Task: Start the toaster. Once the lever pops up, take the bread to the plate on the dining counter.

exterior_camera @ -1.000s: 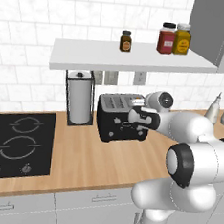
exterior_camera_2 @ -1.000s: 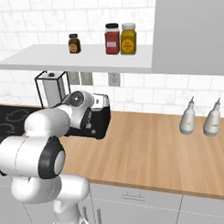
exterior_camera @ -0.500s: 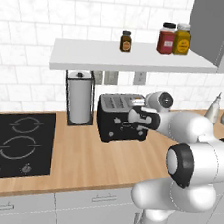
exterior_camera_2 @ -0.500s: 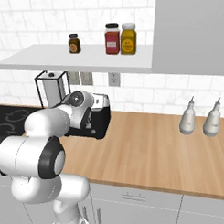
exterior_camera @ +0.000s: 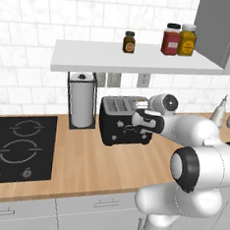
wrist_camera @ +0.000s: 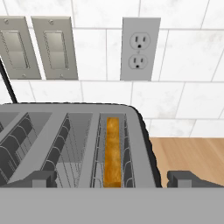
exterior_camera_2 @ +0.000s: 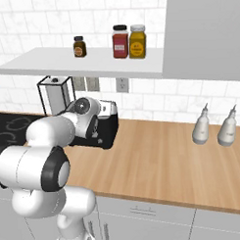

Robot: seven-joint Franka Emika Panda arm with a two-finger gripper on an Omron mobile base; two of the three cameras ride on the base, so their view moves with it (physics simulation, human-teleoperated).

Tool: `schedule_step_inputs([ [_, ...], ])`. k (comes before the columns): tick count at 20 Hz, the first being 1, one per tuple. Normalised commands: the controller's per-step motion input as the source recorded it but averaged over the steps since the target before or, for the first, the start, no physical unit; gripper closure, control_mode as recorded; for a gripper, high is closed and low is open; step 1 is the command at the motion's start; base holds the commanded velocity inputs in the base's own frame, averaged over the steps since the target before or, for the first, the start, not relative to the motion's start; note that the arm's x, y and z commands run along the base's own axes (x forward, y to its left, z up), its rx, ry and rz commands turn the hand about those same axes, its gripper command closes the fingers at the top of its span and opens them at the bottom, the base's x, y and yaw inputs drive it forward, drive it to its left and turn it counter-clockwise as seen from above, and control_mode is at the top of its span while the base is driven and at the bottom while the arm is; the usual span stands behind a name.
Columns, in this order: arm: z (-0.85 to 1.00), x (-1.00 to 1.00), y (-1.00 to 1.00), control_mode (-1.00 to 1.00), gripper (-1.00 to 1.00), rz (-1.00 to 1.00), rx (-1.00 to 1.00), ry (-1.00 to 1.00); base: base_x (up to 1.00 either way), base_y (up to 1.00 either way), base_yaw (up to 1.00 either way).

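The black toaster (exterior_camera: 122, 121) stands on the wood counter against the tiled wall, its grey slotted top (wrist_camera: 65, 140) seen from above in the hand view. A golden-brown bread slice (wrist_camera: 113, 151) sits upright, low in the rightmost slot. My gripper (wrist_camera: 113, 180) hovers just above the toaster's near edge, open, with its two dark fingertips (wrist_camera: 41, 178) wide apart on either side of the bread's slot and nothing between them. From the left base view my hand (exterior_camera: 145, 120) is at the toaster's right end. The plate and the dining counter are out of view.
A paper towel holder (exterior_camera: 81, 104) stands left of the toaster, and a black cooktop (exterior_camera: 15, 147) lies further left. A shelf (exterior_camera: 136, 59) with jars hangs above. Two grey bottles (exterior_camera_2: 213, 131) stand at the right. An outlet (wrist_camera: 140, 48) and switches are on the wall behind.
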Motion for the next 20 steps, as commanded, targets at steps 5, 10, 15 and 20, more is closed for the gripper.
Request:
schedule_step_inputs([
  [5,0.00,0.00,0.00,-1.00,-1.00,0.00,0.00,0.00,0.00,0.00,0.00],
  [10,0.00,0.00,0.00,-1.00,-1.00,0.00,0.00,0.00,0.00,0.00,0.00],
  [15,0.00,0.00,0.00,-1.00,-1.00,0.00,0.00,0.00,0.00,0.00,0.00],
  [20,0.00,0.00,0.00,-1.00,-1.00,0.00,0.00,0.00,0.00,0.00,0.00],
])
